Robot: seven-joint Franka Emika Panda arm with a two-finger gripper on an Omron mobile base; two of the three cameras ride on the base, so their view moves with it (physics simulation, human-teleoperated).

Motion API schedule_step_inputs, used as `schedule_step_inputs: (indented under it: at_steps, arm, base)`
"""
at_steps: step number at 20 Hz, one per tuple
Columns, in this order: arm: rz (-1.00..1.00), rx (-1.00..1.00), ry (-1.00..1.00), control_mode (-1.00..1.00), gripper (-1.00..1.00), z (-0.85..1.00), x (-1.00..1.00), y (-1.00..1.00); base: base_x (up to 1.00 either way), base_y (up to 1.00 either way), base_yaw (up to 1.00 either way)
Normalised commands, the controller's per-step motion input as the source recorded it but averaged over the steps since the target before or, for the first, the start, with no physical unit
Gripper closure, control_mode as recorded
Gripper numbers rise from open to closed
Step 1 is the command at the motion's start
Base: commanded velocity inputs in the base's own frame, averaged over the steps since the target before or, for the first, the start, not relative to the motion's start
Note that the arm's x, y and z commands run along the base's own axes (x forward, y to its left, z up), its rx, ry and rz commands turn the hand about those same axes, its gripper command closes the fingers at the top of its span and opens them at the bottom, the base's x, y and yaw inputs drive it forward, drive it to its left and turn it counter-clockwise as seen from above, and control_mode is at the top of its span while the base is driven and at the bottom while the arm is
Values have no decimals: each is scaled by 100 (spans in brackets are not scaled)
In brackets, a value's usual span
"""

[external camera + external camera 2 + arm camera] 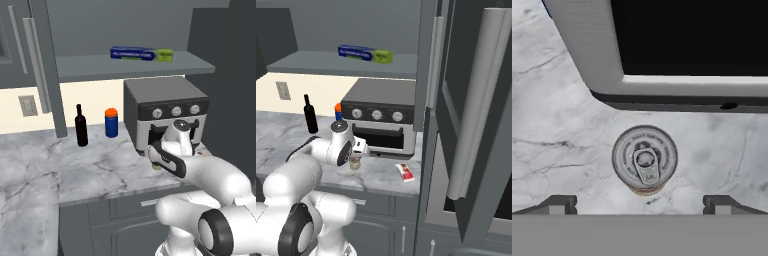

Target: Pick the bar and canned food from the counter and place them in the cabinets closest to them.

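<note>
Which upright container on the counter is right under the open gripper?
The canned food, a short silver-topped can before the toaster oven; the wine bottle and blue orange-lidded cylinder stand far back.

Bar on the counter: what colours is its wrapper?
Red and white. The bar shows best in the right base view, lying flat on the counter.

A kitchen: marble counter (100, 170), toaster oven (165, 112), dark wall cabinets (466, 100), wine bottle (81, 126)

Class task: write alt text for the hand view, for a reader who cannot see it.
Seen from above, a canned food with a pull-tab lid stands on the marble counter, centred between the open gripper fingertips. Beyond it lies the toaster oven with its dark glass door.
</note>
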Motion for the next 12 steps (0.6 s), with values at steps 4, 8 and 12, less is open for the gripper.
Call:
schedule_step_inputs:
  at_steps: [4,8,12]
  arm:
    - [0,0,2,-100,-100,-1,14,0]
    - [0,0,1,-100,-100,-2,18,0]
    - [0,0,3,-100,-100,-1,16,0]
  base:
    - [0,0,0]
    - [0,0,0]
    - [0,0,0]
